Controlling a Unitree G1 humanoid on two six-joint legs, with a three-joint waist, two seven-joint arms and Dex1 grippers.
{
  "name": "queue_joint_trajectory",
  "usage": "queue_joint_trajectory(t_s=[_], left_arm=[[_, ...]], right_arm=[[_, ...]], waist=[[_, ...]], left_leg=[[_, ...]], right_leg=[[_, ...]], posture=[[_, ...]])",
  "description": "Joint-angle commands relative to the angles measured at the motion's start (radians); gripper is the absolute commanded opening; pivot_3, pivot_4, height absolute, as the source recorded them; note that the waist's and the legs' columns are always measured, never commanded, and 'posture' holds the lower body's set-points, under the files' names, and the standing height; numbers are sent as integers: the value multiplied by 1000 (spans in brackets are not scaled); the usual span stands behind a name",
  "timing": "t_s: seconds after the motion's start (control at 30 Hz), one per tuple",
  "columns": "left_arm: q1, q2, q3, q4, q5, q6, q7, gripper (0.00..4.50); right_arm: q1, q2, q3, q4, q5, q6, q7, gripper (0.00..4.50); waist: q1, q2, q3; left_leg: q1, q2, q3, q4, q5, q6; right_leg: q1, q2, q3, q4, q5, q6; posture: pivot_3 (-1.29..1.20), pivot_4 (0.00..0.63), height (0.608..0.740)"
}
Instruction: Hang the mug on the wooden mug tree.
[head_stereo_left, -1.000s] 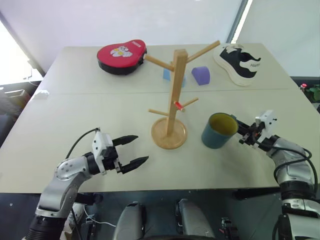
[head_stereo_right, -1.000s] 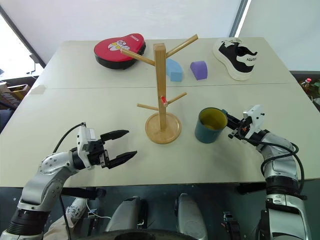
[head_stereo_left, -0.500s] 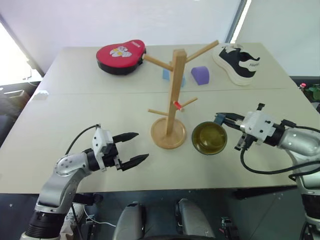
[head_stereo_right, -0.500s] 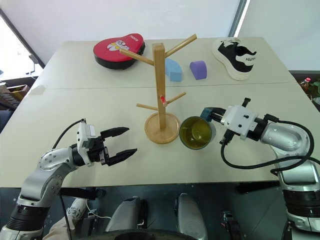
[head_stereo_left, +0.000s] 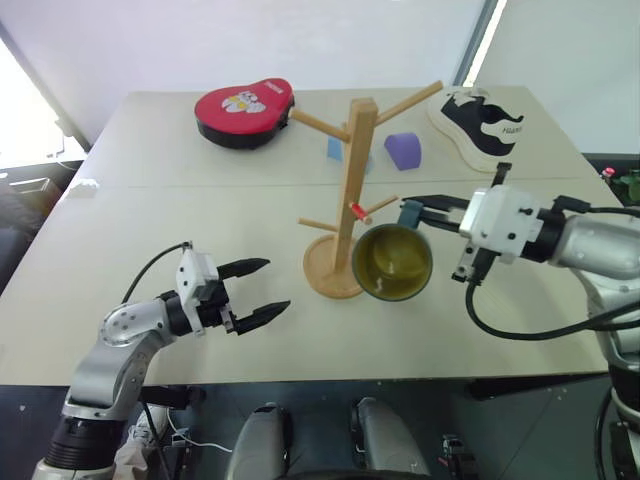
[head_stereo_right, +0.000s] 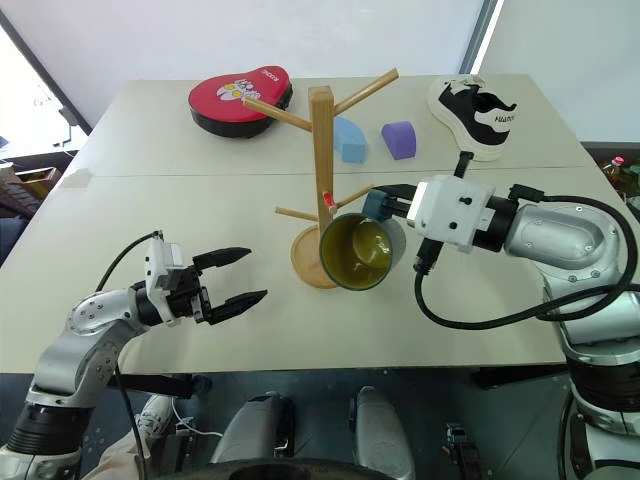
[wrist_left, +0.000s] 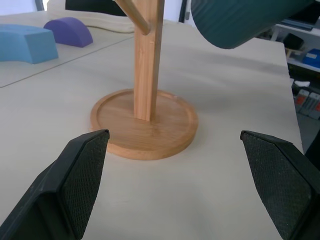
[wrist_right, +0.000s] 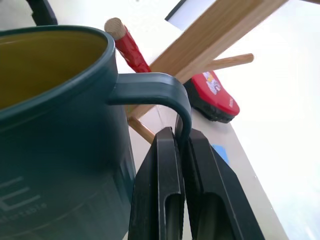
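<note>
Right gripper (wrist_right: 181, 150) clamped on handle of mug (head_stereo_left: 392, 262), fingers pinched tight. Mug off the table (head_stereo_left: 150, 210), tipped with yellow-olive mouth toward camera, just at 3 o'clock of wooden mug tree (head_stereo_left: 345, 195) post, beside the red-marked lower peg (head_stereo_left: 357, 212). Handle not on any peg. Left gripper (head_stereo_left: 262, 290) spread wide, empty, at 8 o'clock of tree base, apart from it.

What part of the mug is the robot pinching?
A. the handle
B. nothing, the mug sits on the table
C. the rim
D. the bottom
A. In the right wrist view, the right end effector's two black fingers are shut on the mug's handle, holding it up beside the mug tree.
</note>
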Motion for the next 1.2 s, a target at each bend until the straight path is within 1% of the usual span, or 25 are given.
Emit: queue_joint_trajectory(t_s=[0.03,0.37,0.53,0.63,0.8,1.2], left_arm=[[-20,9,28,-8,-12,-11,0,4500],[-65,11,55,3,-27,-1,4,4500],[-91,5,47,8,-29,8,9,4500],[-100,6,47,5,-31,15,12,4500],[-111,12,53,-17,-44,37,18,4500],[-140,52,99,-86,-147,124,20,4500]], right_arm=[[-54,-3,12,-73,19,40,-17,37],[-76,-1,30,-144,32,170,-58,37],[-97,9,0,-220,93,338,-121,37],[-119,12,1,-251,135,393,-132,37],[-134,-5,15,-288,145,469,-166,37],[-176,15,77,-315,158,586,-229,37]], waist=[[0,0,0],[0,0,0],[0,0,0],[-2,0,0],[0,0,0],[-1,0,0]], left_leg=[[0,0,0,0,0,0],[0,0,0,0,0,0],[0,0,0,0,0,0],[0,0,0,0,0,0],[-1,0,0,0,0,0],[-4,-1,0,0,0,0]], right_leg=[[0,0,0,0,0,0],[0,-1,0,0,0,0],[0,-2,-1,0,0,0],[-1,-2,-1,0,0,0],[-1,-3,-1,0,0,0],[-3,-4,-2,-1,0,0]], posture=[[0,150,735],[0,150,735],[0,150,735],[0,150,735],[0,150,735],[0,150,735]])
